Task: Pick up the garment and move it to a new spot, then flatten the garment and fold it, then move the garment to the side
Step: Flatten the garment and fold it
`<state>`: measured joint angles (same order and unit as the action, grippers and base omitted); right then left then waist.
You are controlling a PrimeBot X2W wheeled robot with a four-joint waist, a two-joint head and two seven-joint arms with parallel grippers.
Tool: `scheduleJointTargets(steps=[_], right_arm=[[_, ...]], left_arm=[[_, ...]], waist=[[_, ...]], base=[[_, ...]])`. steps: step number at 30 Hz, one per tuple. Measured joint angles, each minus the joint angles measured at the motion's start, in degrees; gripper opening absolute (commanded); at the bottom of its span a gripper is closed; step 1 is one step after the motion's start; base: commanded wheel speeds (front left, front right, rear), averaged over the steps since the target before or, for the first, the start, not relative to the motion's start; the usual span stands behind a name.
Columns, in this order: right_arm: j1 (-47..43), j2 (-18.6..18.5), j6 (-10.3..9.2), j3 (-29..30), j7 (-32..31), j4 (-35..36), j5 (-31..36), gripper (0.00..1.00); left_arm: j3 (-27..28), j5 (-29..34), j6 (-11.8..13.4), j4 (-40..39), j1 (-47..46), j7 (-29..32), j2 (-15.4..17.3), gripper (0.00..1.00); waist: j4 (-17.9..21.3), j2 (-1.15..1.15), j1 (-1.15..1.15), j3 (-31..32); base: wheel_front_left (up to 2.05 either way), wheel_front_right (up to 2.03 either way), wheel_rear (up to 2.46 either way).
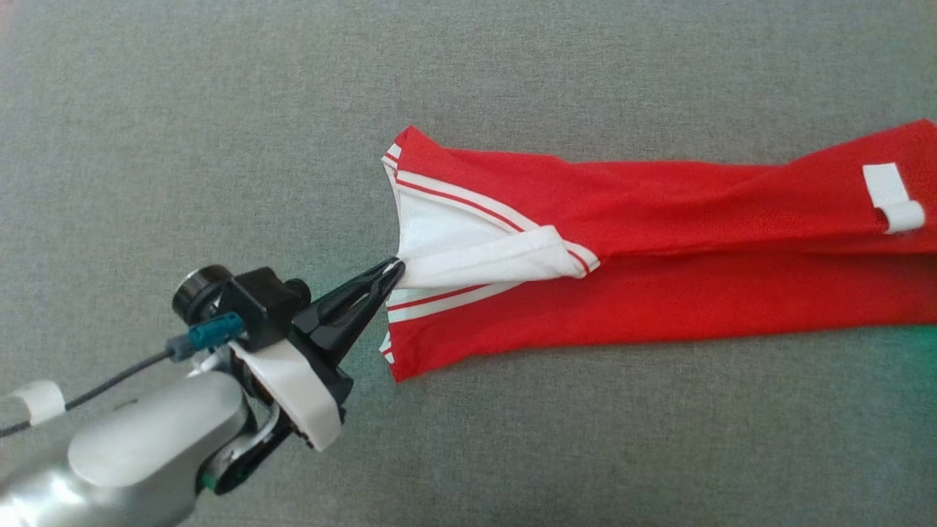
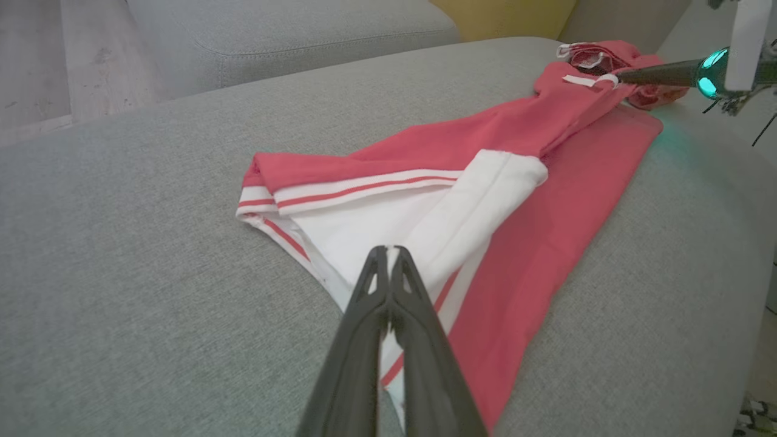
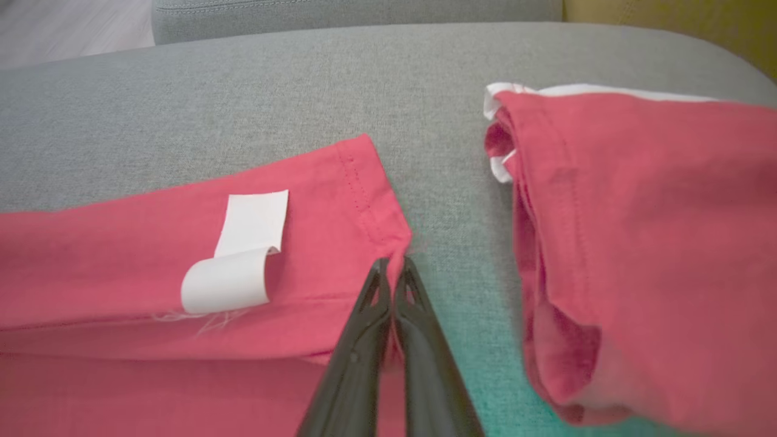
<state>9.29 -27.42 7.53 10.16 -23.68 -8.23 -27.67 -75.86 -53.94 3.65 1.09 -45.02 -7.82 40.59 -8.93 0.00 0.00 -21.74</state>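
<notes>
Left gripper (image 1: 395, 268) sits closest, fingers pinched tight on the white-trimmed end of the red garment (image 1: 659, 219), which lies stretched out on the grey cushion (image 1: 219, 110). Right gripper (image 3: 394, 262) is clamped on the far hem corner. For flattening, I'd pull both ends apart evenly and low so that flipped white panel unrolls. White tag (image 3: 243, 255) is curled and blank, no readable writing.
</notes>
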Motion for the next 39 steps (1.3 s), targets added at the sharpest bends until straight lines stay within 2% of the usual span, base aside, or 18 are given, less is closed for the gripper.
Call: scheduleJointTargets(steps=[1,2,3,6,9,12,15,18,21,23,25,28,29,30,31,32,35,39], right_arm=[[0.00,0.46,0.00,-0.05,0.02,-0.31,0.00,1.00],[-0.01,0.83,0.00,-0.10,0.34,-0.62,0.01,1.00],[-0.03,1.11,0.00,-0.10,0.67,-0.82,0.02,1.00],[-0.27,1.24,0.00,-0.33,1.97,-0.71,0.15,1.00],[-1.16,2.34,0.00,1.15,4.55,-0.37,0.44,1.00],[-3.15,5.14,0.00,4.04,6.36,0.07,0.45,1.00],[-4.88,8.05,0.00,6.44,7.06,-0.74,0.56,1.00],[-5.14,9.34,0.00,7.93,7.23,-2.87,1.40,1.00],[-5.04,10.70,0.00,10.35,7.01,-6.10,2.45,1.00],[-4.94,10.98,0.00,12.23,6.66,-9.11,3.93,1.00],[-4.64,11.10,0.00,13.81,5.81,-11.89,4.98,1.00],[-3.05,11.20,0.00,14.41,3.89,-16.37,5.05,1.00],[-2.37,11.32,0.00,14.39,3.26,-17.61,4.90,0.90],[-1.68,11.33,0.00,14.35,2.36,-18.64,4.21,0.47],[-1.02,11.28,0.00,14.30,1.47,-19.39,3.42,0.27],[-0.47,11.05,0.00,14.01,0.73,-20.13,2.82,0.00],[0.47,10.05,0.00,11.84,-0.03,-21.03,0.09,0.00],[0.48,8.48,0.00,10.55,2.21,-20.76,-1.15,0.00]], left_arm=[[0.09,-0.31,0.53,0.03,0.40,-0.31,-0.35,0.22],[0.32,-1.22,1.01,0.16,1.08,-0.54,-0.89,0.66],[0.49,-2.08,1.65,0.45,1.92,-0.97,-1.55,1.00],[1.36,-2.12,3.89,1.32,3.69,-2.69,-2.74,1.00],[4.23,-2.65,8.31,2.69,6.16,-5.09,-4.54,1.00],[6.84,-1.21,13.13,3.41,8.66,-6.17,-6.36,1.00],[12.38,1.99,17.53,2.71,12.87,-6.48,-8.98,1.00],[18.95,7.64,20.53,1.07,18.08,-6.64,-13.11,1.00],[24.24,13.79,22.25,0.29,24.10,-6.64,-16.48,1.00],[26.97,17.74,22.51,-0.20,27.64,-6.62,-18.36,1.00],[29.58,21.11,22.43,-0.83,30.45,-6.62,-20.17,1.00],[32.59,25.33,21.02,-1.54,33.44,-6.64,-22.20,1.00],[33.50,26.44,20.42,-1.53,34.27,-6.64,-22.78,1.00],[34.32,27.33,19.83,-1.52,35.06,-6.64,-23.27,1.00],[35.22,28.16,19.31,-1.49,35.82,-6.64,-23.77,1.00],[36.08,28.97,18.91,-1.46,36.49,-6.64,-24.31,1.00],[39.33,31.95,16.86,-1.34,38.28,-6.64,-26.17,1.00],[42.33,34.16,14.88,-1.09,38.83,-6.64,-27.54,1.00]], waist=[[-0.02,0.00,0.00,0.09],[-0.05,0.00,0.00,0.23],[-0.07,0.00,0.00,0.43],[-0.13,0.00,0.00,0.96],[-0.33,0.00,0.00,2.02],[-0.75,0.00,0.00,3.35],[-1.56,0.00,-0.01,4.63],[-2.88,0.00,0.00,5.87],[-4.33,0.00,-0.01,7.32],[-5.43,0.00,-0.01,8.21],[-6.51,0.00,-0.01,8.97],[-7.80,0.00,-0.01,9.86],[-8.13,0.00,-0.01,10.08],[-8.38,0.00,-0.01,10.30],[-8.57,0.00,-0.01,10.49],[-8.72,0.00,-0.02,10.61],[-8.56,0.00,0.00,10.70],[-7.52,0.00,0.00,10.86]], base=[[0.00,0.00,0.00],[0.00,0.00,0.00],[0.00,0.00,0.00],[0.00,0.00,0.00],[0.00,0.00,0.00],[0.00,0.00,0.00],[0.00,0.00,0.00],[0.00,0.00,0.00],[0.00,0.00,0.00],[0.00,0.00,0.00],[0.00,0.00,0.00],[0.00,0.00,0.00],[0.00,0.00,0.00],[0.00,0.00,0.00],[0.00,0.00,0.00],[0.00,0.00,0.00],[0.00,0.00,0.00],[0.00,0.00,0.00]])
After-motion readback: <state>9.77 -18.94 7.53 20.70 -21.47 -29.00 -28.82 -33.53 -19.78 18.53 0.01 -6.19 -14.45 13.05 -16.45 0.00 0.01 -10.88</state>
